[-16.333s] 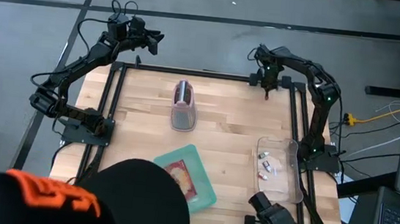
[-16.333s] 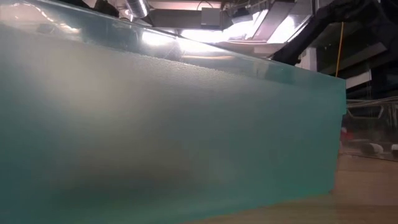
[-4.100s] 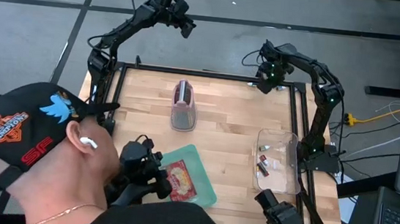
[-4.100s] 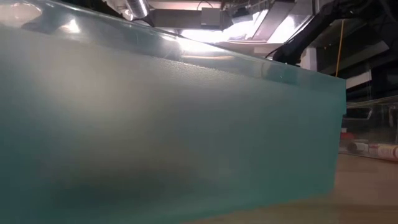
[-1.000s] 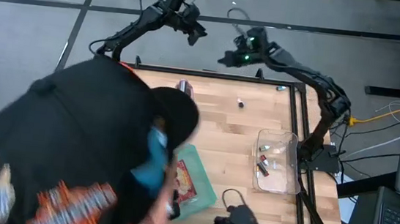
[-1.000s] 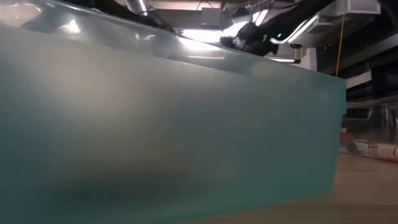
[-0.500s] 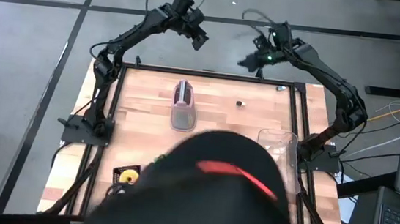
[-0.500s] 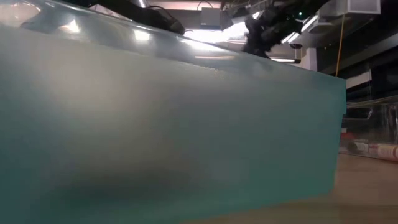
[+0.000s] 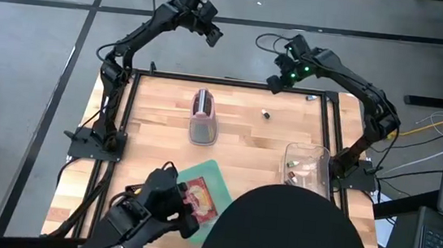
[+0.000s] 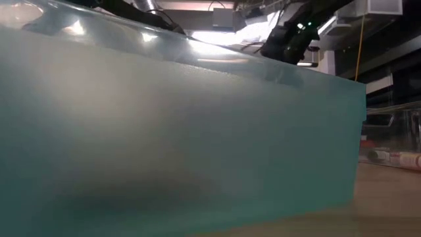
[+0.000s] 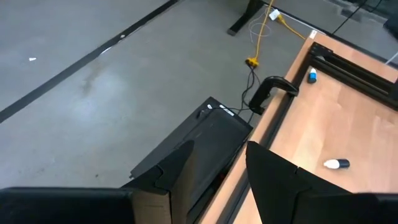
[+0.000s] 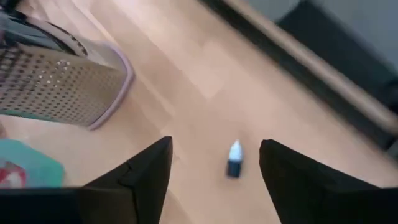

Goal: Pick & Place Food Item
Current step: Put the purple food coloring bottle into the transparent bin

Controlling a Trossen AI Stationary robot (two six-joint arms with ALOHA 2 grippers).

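We see the right gripper (image 9: 273,82) hanging over the tabletop's (image 9: 243,155) far edge with its fingers (image 12: 140,180) spread wide and holding nothing, while just inside that edge a small dark item with a pale blue tip (image 12: 234,159) lies loose on the bare wood. The left gripper (image 9: 212,33) hovers beyond the far edge, over the floor, its fingers (image 11: 174,177) parted and empty. A mesh basket (image 9: 203,116) lies on its side toward the far edge, a clear bin (image 9: 321,160) sits at the right edge, and a teal board (image 9: 228,206) rests at the near edge (a person's dark cap (image 9: 292,233) covers the near right corner).
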